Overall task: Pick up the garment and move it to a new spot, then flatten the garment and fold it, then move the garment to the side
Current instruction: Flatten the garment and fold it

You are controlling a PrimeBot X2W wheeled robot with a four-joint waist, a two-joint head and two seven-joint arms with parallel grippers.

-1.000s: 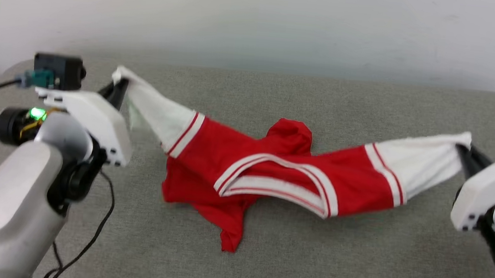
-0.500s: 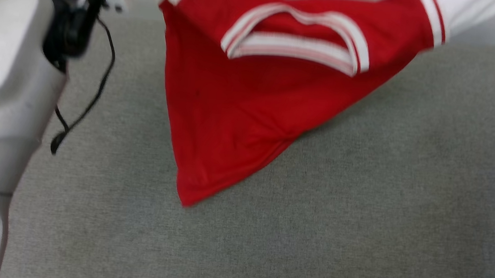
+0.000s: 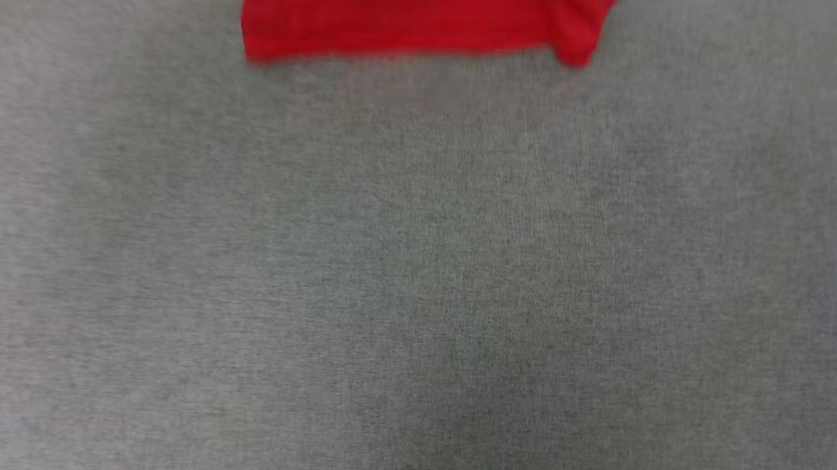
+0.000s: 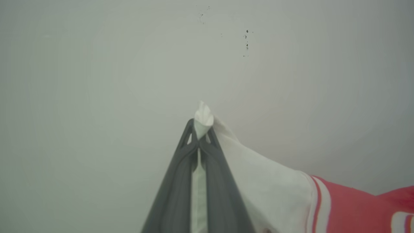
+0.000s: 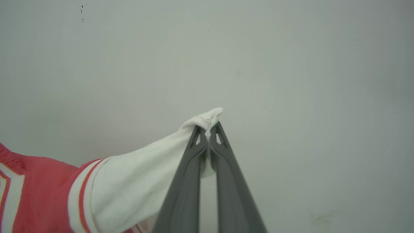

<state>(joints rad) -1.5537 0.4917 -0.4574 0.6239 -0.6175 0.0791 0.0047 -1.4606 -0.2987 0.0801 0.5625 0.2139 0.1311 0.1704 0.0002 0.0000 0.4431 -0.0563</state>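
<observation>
Above the grey cloth-covered surface (image 3: 414,280), the garment (image 3: 423,8) shows its red lower edge at the top of the head view; whether it touches the surface is unclear. The left gripper (image 4: 200,129) pinches one white sleeve tip with its jaws pressed together, and the right gripper (image 5: 208,129) pinches the other. Behind both stands a pale wall (image 4: 97,64) with a few dark specks (image 4: 246,42).

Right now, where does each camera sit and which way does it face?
Head view: on the head, looking down at the grey surface and the red hem of the garment.
Left wrist view: on that wrist, facing a pale wall; left gripper pinches a white sleeve.
Right wrist view: likewise; right gripper pinches the other sleeve.
Shared: both wrist views show wall and garment.
</observation>
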